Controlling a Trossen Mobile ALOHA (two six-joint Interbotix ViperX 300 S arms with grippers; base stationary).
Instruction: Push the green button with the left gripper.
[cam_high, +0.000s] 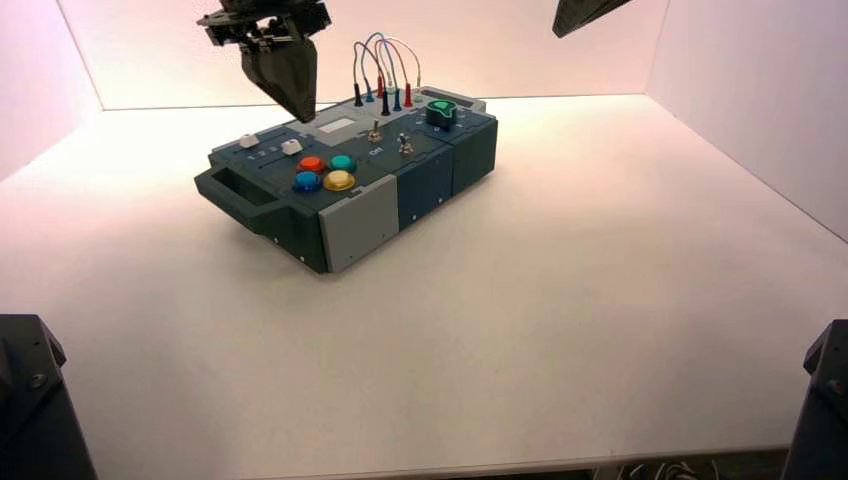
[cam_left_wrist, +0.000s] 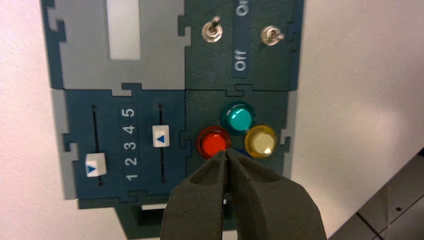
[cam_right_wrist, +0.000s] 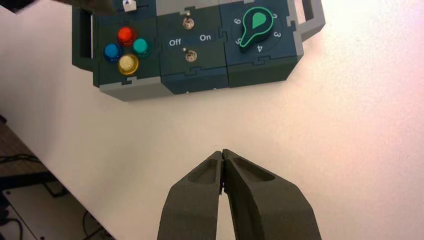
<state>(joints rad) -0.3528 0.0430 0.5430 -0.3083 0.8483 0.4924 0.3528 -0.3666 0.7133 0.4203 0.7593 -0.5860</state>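
Round, translucent teal-green button (cam_left_wrist: 239, 118), domed, left gripper (cam_left_wrist: 225, 155) apart from it

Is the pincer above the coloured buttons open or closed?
Closed: in the left wrist view, the left pincer's two dark fingers meet at their tips, with no gap between them, near the red button.

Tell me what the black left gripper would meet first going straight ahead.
Probably the box's button cluster: the left gripper points down towards it, overlapping the round red button in its wrist view, though depth is unclear.
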